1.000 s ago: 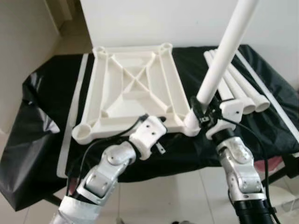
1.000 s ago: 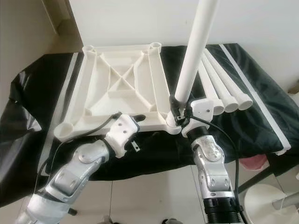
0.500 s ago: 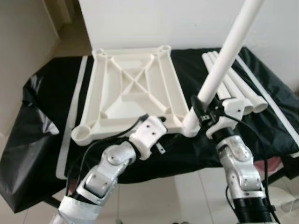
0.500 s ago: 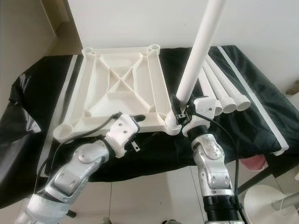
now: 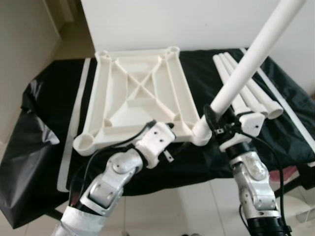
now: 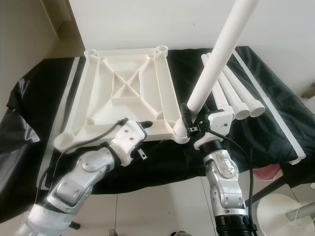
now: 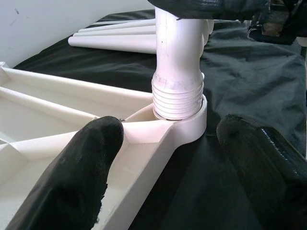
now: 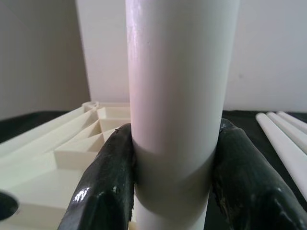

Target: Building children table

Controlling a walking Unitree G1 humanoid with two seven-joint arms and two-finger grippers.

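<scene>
Gripping the leg [image 5: 256, 49] in our closed right gripper [image 5: 215, 121], we tilt it further rightward than before; our left gripper [image 7: 192, 167] gapes open, empty, at the tabletop [image 5: 138, 93] corner socket.

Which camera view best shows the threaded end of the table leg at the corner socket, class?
The left wrist view: the threaded end of the table leg sits in the corner socket, ridges still exposed. The eye views show the right gripper just above that joint; the right wrist view shows its fingers clamping the smooth shaft.

Open left claw [image 7: 192, 177] faces leg [image 7: 178, 62] seated in tabletop [image 7: 57, 129] socket.
</scene>
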